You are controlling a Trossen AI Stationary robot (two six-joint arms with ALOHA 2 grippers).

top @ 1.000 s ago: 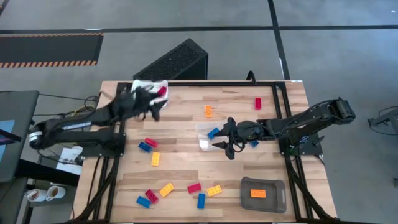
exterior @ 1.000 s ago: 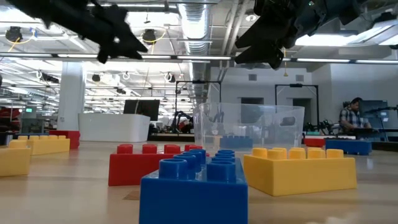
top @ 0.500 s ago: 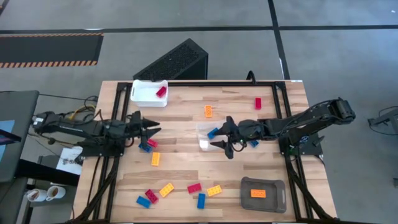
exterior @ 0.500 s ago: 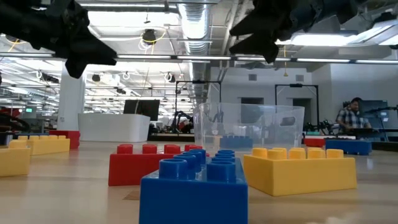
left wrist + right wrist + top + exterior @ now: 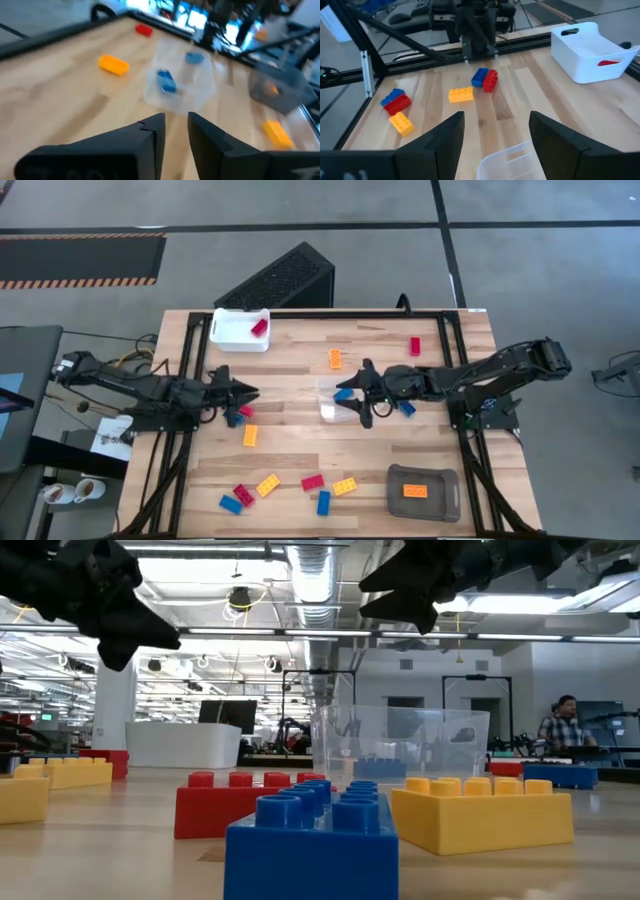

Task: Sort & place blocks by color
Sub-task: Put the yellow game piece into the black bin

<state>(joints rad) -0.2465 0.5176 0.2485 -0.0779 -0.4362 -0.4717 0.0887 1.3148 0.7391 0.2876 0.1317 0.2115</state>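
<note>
Swinging back from the white tray [image 5: 238, 330] at 11 o'clock, left gripper [image 5: 247, 395] hovers nearly clenched, empty, above the red-blue blocks [image 5: 238, 414] at 9 o'clock; right gripper [image 5: 357, 392] waits released over the clear bin [image 5: 327, 402].

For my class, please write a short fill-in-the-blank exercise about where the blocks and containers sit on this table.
1. The white bin holds one ___ block.
2. The grey tray holds one ___ block.
3. The block inside the clear container is ___.
4. The right gripper hovers over the ___ container.

Missing words: red; orange; blue; clear
</note>
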